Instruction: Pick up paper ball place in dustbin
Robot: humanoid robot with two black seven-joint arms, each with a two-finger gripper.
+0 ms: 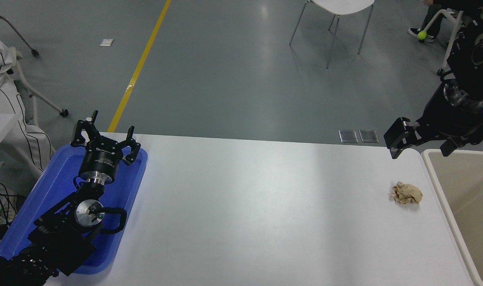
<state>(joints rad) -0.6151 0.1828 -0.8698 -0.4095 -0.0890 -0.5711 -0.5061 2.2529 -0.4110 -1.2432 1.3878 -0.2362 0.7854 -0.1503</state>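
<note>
Head view shows the paper ball (406, 193) lying on the white table (245, 206), toward the right side and just beside the dustbin (443, 198), apart from its cream rim. It is a wrinkled tan wad, resting free with nothing touching it.

At the table's right edge stands the dustbin, with only its left and far rims and a part of its tan inner wall in view.

Above the ball and the bin's far corner hangs the right gripper (422, 145), clear of the table and well apart from the ball. Its two black fingers stand spread, one over the table's far edge, the other over the bin's rim, with nothing between them.

Far across at the lower left, the left gripper (106, 139) is parked over a blue tray (39, 198), its fingers spread apart and empty.

Beyond the table lies a grey floor with a yellow line (140, 65). A white chair (336, 16) stands at the top, and a small yellow-green ball (422, 35) sits by a person's shoe at the upper right.
</note>
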